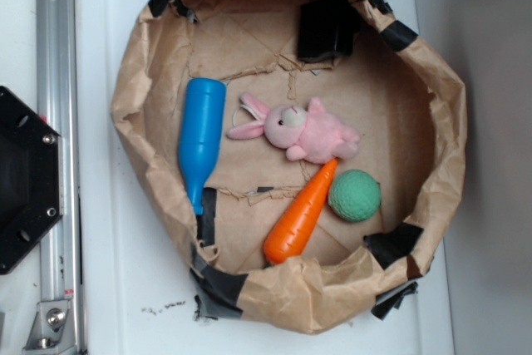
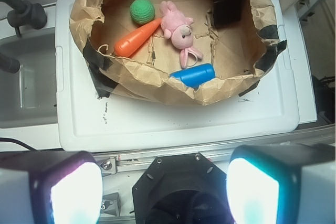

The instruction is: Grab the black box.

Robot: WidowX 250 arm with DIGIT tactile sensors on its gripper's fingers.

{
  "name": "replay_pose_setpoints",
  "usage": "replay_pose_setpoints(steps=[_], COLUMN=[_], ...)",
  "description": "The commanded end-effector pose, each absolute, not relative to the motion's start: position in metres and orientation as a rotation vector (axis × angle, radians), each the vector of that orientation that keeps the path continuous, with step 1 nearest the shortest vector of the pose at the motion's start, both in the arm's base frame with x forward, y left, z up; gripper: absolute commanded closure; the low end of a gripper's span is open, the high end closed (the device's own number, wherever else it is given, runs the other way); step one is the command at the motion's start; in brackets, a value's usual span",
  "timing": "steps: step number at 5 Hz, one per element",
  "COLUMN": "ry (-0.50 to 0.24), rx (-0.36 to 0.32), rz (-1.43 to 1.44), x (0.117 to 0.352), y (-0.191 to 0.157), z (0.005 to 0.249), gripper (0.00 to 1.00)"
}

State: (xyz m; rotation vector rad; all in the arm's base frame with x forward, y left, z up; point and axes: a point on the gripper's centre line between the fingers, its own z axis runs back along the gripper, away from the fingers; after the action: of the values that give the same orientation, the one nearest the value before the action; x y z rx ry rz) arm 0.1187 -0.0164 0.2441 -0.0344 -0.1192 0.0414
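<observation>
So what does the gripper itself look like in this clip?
Only the wrist view shows it: the gripper appears as two blocky, rounded fingers at the bottom corners. Their faces glow whitish, tinged pink on one and cyan on the other, with dark edges. No cables or markings show on them.

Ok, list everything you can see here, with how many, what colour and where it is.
black box: one, black, against the bin's far wall in the exterior view
bottle: one, blue, lying along the bin's left side
plush bunny: one, pink, middle of the bin
carrot: one, orange, below the bunny
ball: one, green, right of the carrot
paper bin: one, brown with black tape patches, on the white surface
hexagonal plate: one, black, left edge
claw: one, two pads glowing, open, far from the bin
</observation>
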Motion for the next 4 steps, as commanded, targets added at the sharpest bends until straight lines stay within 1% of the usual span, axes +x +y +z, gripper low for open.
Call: replay_pose_setpoints(steps=[1, 2, 3, 4], ry=[-0.119, -0.076, -0.118, -0.175], rx=[-0.034, -0.004, -0.006, -0.096], rz=[0.041, 0.223, 0.334, 0.485], x=[0.119, 0.169, 0.212, 0.236], y=[-0.016, -0.010, -0.001, 0.006], z=[0.244, 0.230, 0.219, 0.198], gripper=[0.00, 0.00, 0.00, 0.00])
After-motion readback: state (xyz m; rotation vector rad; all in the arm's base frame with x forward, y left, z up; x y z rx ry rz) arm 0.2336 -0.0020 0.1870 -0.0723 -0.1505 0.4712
